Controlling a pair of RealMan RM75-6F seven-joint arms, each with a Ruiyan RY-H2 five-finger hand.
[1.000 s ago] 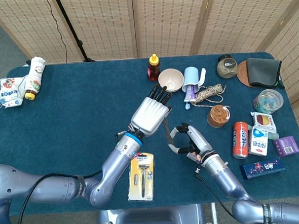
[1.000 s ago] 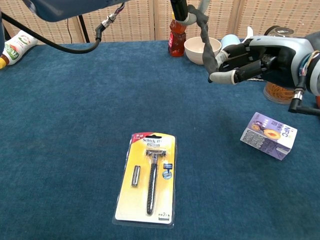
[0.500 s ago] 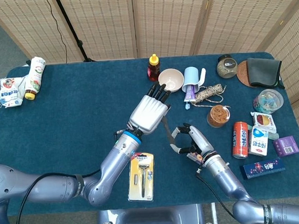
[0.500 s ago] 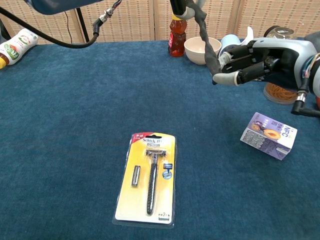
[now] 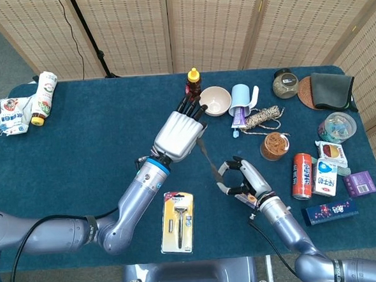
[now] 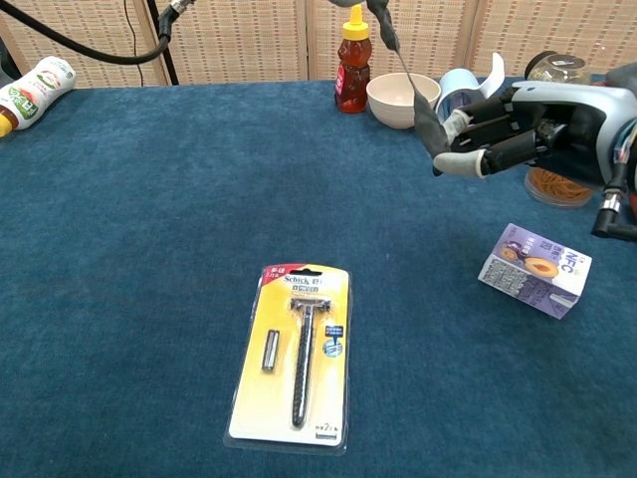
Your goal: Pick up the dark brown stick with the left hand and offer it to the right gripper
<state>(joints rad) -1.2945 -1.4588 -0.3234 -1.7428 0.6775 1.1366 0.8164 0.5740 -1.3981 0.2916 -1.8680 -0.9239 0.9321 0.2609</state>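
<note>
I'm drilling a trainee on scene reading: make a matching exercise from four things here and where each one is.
Things:
1. dark brown stick
2. razor pack
3. white bowl
4. red can

Places:
A. flat on the cloth at the near edge
B. upright, right of the right hand
C. hanging from the left hand
D. beside the amber squeeze bottle

Pairs: 1-C, 2-A, 3-D, 4-B

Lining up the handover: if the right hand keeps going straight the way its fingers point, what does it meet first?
Likely the dark brown stick, whose lower end is held in the right hand fingertips, held from above by the left hand. Depth is unclear; beyond it lies the bowl.
</note>
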